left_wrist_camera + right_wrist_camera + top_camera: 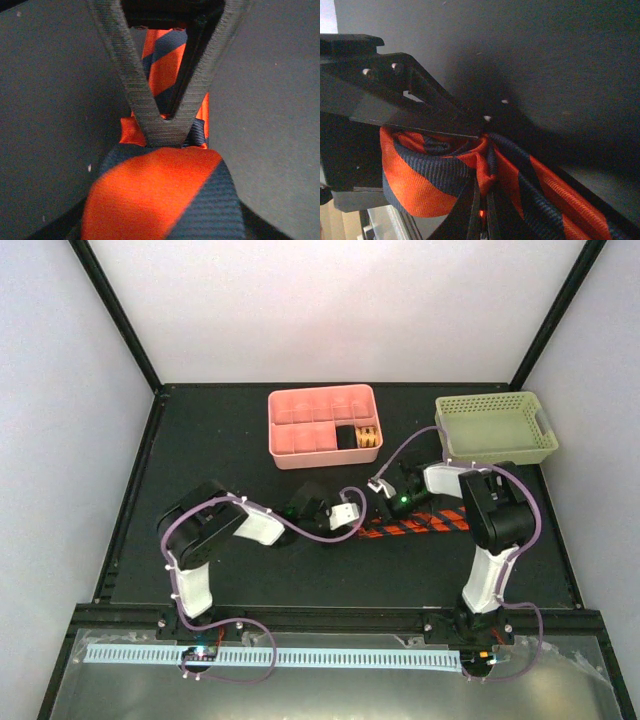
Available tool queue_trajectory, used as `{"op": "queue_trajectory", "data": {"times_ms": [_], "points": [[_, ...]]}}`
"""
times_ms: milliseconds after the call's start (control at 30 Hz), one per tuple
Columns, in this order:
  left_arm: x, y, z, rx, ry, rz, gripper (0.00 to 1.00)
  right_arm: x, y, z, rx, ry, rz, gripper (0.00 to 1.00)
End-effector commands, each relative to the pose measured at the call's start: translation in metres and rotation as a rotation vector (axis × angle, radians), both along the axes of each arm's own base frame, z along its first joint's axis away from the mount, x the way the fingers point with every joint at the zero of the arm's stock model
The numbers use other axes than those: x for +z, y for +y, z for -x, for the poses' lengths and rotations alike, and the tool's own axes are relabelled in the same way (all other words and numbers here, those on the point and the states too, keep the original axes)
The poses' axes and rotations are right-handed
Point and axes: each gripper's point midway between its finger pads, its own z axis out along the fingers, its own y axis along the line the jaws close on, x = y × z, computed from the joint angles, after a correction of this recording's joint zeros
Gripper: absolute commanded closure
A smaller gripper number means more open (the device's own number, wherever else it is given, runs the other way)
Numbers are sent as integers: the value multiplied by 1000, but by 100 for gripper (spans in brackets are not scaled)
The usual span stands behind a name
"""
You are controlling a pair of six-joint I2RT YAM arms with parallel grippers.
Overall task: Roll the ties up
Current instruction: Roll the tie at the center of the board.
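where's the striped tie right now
Top view: the orange-red and navy striped fabric tie lies on the black table, right of centre, in front of the pink plastic tray.

The tie [425, 523] is lying on the worktop [220, 450], stretching right from the left hand [352, 520], with the compartment tray [320, 459] sitting beyond.

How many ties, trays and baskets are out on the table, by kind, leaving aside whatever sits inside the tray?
tie: 1
pink tray: 1
green basket: 1
Total: 3
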Motion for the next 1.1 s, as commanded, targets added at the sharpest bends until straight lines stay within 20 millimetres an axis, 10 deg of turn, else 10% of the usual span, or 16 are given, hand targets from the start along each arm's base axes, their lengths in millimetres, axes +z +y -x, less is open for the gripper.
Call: {"op": "queue_trajectory", "data": {"times_ms": [0,200,500,800,1067], "points": [[-8,20,18,-5,37,-78,43,-15,4,2,12,-6,15,98],[3,16,17,-7,24,20,22,-31,6,7,26,16,50,98],[22,-1,7,3,-33,220,17,-36,2,9,21,22,80,98],[12,-5,6,0,-18,230,50,-31,3,4,18,5,71,96],[-20,19,6,39,7,-56,63,4,-2,-12,23,-68,27,66]]}}
